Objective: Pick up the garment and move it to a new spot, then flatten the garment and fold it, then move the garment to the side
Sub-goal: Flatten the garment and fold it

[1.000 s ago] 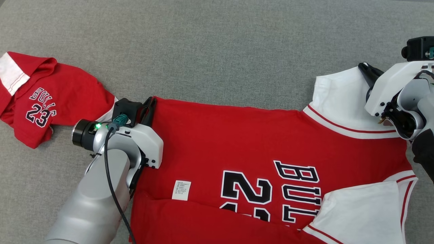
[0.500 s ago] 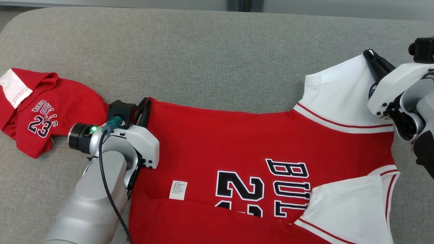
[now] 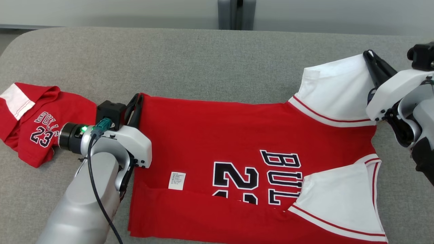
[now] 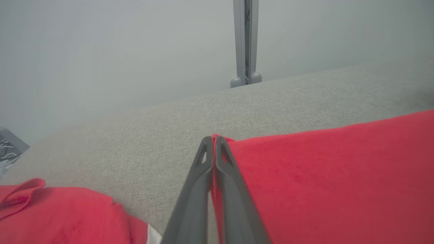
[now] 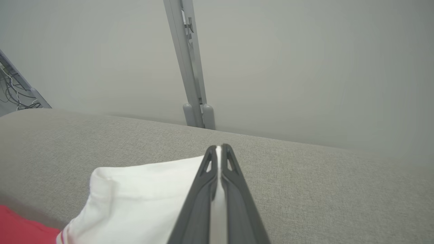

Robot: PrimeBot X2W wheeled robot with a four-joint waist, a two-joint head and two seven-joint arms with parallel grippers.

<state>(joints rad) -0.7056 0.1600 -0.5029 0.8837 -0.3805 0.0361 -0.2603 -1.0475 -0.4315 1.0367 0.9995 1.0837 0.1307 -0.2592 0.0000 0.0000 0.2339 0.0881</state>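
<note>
Left gripper (image 3: 137, 101) clamped on red jersey (image 3: 220, 135) hem corner; right gripper (image 3: 369, 57) clamped on white sleeve (image 3: 335, 84); cloth likely limp, best held by corners.

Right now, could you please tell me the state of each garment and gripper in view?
Jersey: spread out, near edge folded over the print, two far corners pinched.
Left gripper: shut on the jersey's red corner.
Right gripper: shut on the jersey's white sleeve.
Small red garment: crumpled, at the left.
</note>
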